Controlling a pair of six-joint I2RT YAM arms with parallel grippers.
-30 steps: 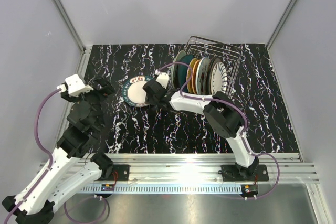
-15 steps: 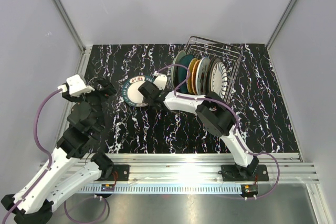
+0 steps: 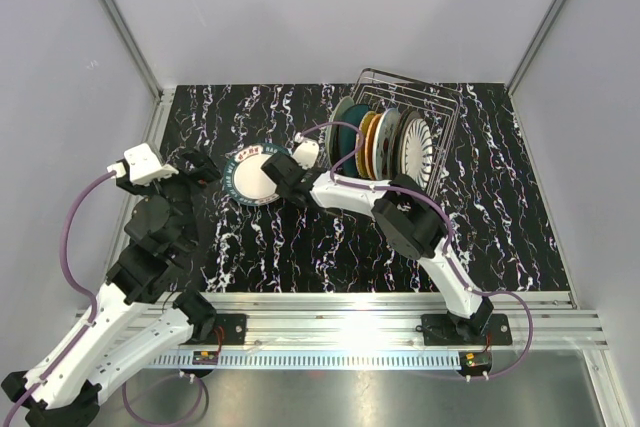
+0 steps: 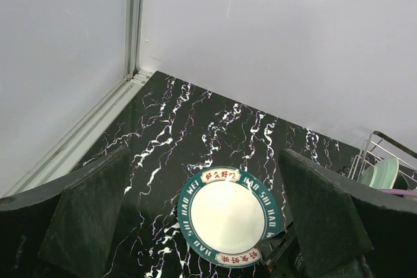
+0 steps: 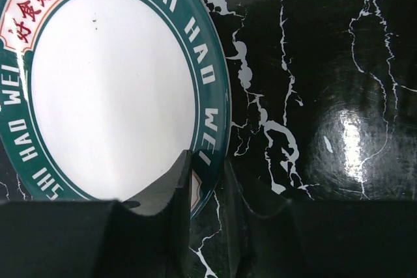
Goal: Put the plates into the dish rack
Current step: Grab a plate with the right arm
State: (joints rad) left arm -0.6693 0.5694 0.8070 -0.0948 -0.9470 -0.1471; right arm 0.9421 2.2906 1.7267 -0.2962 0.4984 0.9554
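The black marbled table [image 3: 500, 217] is hemmed by white walls [image 3: 300, 17] on the left, far and right, with a metal rail [image 3: 330, 309] along its near edge; its broadest bare stretches are the near middle and the right side. The dish rack [image 3: 447, 119] stands at the far edge, right of centre, close to the far wall, a row of plates [image 3: 385, 142] upright in its slots along most of its length. One teal-rimmed plate [image 3: 256, 178], white-centred and lettered, lies flat on the table just left of the rack, apart from it, with bare surface to its left, near and far. The right arm [image 3: 350, 192] reaches low and leftwards across the table's middle, its right gripper [image 3: 284, 175] at this plate's right rim. In the wrist view the fingers [image 5: 168, 190] straddle that rim, one over the plate's face, the other outside the edge, jaws close together; whether they pinch it I cannot tell. The left arm [image 3: 150, 247] is folded at the left side, the left gripper [image 3: 196, 169] held above the table left of the plate, jaws spread wide, holding nothing.
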